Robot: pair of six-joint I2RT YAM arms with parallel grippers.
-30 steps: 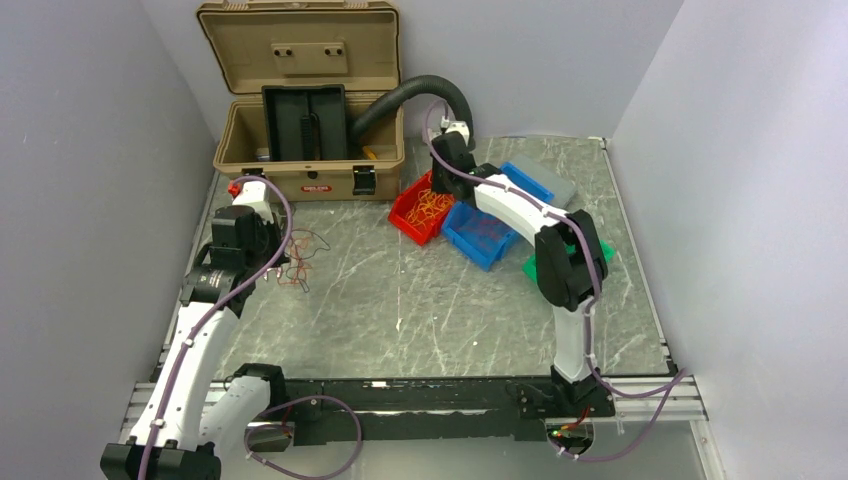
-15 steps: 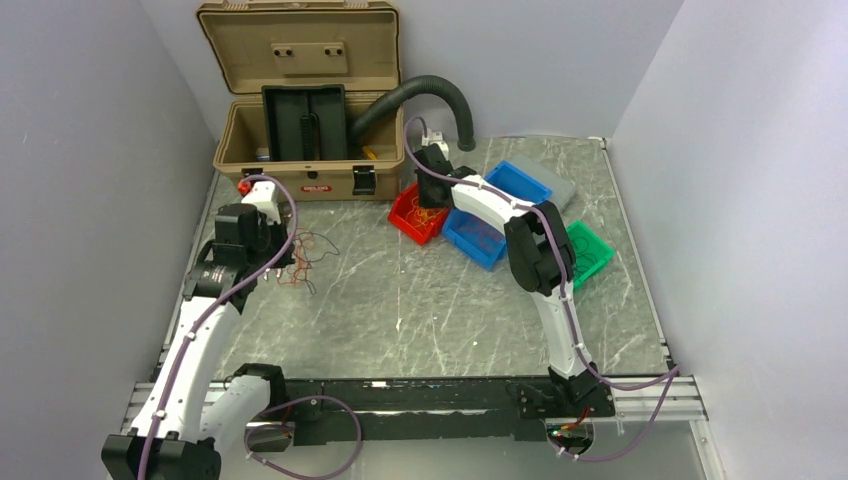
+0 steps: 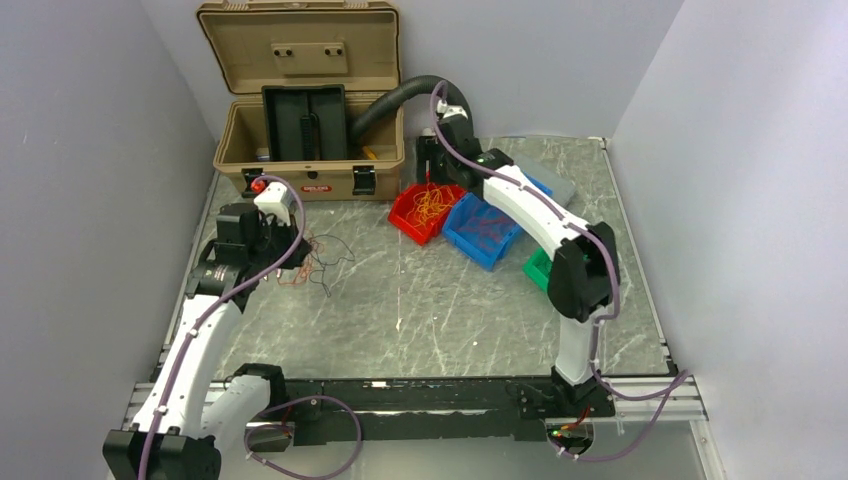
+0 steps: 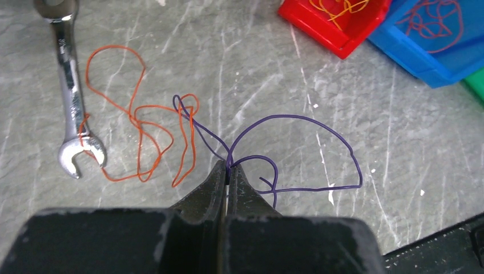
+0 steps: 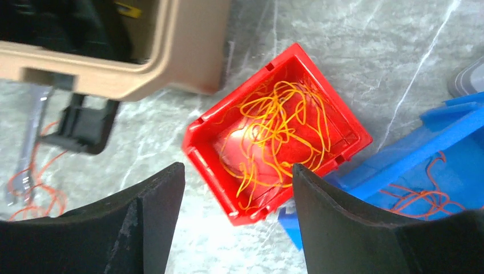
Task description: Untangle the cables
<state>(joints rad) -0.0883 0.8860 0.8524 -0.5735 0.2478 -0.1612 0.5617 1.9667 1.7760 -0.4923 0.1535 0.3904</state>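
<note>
My left gripper (image 4: 228,168) is shut on a thin dark purple cable (image 4: 297,120), pinched at its fingertips well above the table. That cable loops to the right and hooks at its left end into an orange-red cable (image 4: 142,123) lying in loose loops on the tabletop. From above, this small tangle (image 3: 315,258) sits beside the left gripper (image 3: 290,240). My right gripper (image 5: 238,166) is open with nothing between its fingers, hovering over a red bin (image 5: 200,142) holding a heap of orange-yellow cables (image 5: 279,128). In the top view the right gripper (image 3: 432,165) hangs above that bin (image 3: 405,222).
A silver wrench (image 4: 71,97) lies left of the orange-red cable. A blue bin (image 3: 480,232) with red cables adjoins the red bin; a green bin (image 3: 538,268) lies beyond it. An open tan case (image 3: 310,140) and a black ribbed hose (image 3: 400,98) stand at the back.
The right gripper has opened and lifted above the red bin, the arm swinging back. The left gripper has shifted a little to the right, drawing the purple cable with it.
</note>
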